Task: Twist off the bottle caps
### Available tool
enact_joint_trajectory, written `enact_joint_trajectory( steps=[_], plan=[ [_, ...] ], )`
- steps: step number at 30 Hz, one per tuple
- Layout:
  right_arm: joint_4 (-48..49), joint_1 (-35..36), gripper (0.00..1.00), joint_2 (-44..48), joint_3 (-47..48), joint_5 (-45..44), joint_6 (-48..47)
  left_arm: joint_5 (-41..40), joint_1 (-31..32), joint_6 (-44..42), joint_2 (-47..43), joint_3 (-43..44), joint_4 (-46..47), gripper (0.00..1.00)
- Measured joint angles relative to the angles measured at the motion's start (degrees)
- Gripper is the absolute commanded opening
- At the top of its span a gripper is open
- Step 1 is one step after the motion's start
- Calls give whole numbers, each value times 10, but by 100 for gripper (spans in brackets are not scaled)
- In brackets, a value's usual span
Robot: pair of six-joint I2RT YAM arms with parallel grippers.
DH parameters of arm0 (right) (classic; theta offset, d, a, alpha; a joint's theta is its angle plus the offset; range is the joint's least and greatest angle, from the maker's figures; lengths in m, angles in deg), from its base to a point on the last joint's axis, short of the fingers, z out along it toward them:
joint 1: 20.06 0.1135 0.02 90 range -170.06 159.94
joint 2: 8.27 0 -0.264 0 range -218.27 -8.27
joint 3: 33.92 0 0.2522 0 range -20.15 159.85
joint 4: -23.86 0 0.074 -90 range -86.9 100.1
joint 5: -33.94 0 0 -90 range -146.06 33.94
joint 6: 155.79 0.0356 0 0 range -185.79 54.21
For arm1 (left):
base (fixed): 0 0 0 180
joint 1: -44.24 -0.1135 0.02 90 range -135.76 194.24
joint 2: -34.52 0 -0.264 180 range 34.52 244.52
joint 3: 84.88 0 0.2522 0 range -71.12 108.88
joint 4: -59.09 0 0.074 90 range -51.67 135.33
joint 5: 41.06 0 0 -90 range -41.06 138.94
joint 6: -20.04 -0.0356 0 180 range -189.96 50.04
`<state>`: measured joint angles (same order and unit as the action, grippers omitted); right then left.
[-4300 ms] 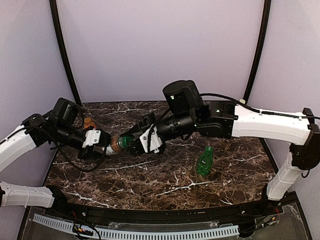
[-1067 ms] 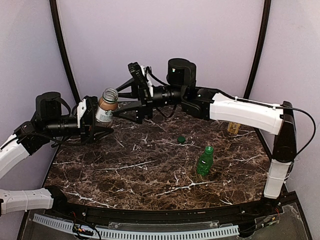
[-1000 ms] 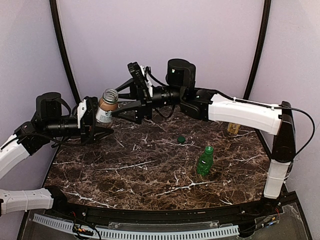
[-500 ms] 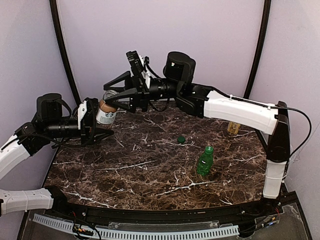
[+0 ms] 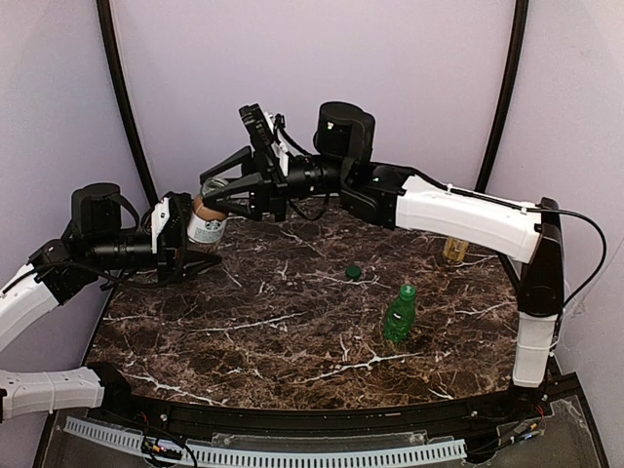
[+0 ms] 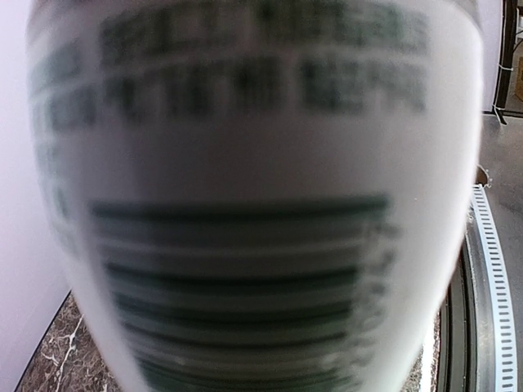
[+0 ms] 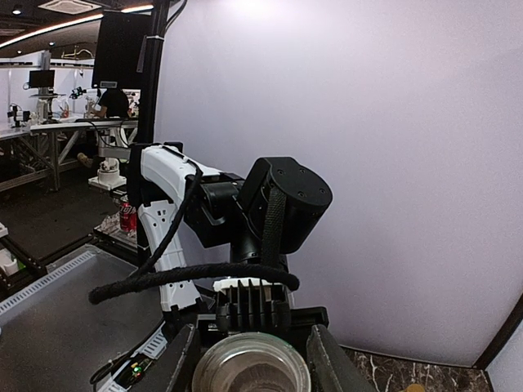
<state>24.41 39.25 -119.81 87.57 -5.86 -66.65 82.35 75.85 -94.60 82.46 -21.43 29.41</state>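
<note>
A glass bottle [image 7: 252, 365] shows its round open mouth between the spread fingers [image 7: 181, 363] of the right pincer [image 7: 253, 367], one finger just beside the rim on each side. Directly behind the bottle rises the left arm [image 7: 278, 204], black housing and white link, with a black cable [image 7: 196, 273] looping across it. Right of the bottle lies a sliver of marble tabletop [image 7: 392, 377] under a lavender wall [image 7: 392, 122].

Glossy white shells over black joints on the right arm [image 5: 468, 219] and left arm [image 5: 24, 297]. Fat black drum motors, looping black cables; the right gripper [image 5: 213, 190] is black with white side plates.
</note>
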Motion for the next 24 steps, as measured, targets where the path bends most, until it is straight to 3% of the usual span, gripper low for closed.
enact_joint_trajectory(
  steps=[1,2,4,15,24],
  plan=[
    [-4,0,0,0,1,-1,-2,0,0,0,0,0,0,61],
    [-9,0,0,0,2,-2,-5,0,0,0,0,-1,0,89],
    [-19,0,0,1,3,-9,-12,-2,0,-2,-1,-3,0,98],
    [-128,-44,0,24,-20,-101,-47,-68,0,-21,-38,-20,8,99],
    [-143,-194,0,26,-84,-306,-56,-132,-11,-32,-92,-41,5,99]
  ],
)
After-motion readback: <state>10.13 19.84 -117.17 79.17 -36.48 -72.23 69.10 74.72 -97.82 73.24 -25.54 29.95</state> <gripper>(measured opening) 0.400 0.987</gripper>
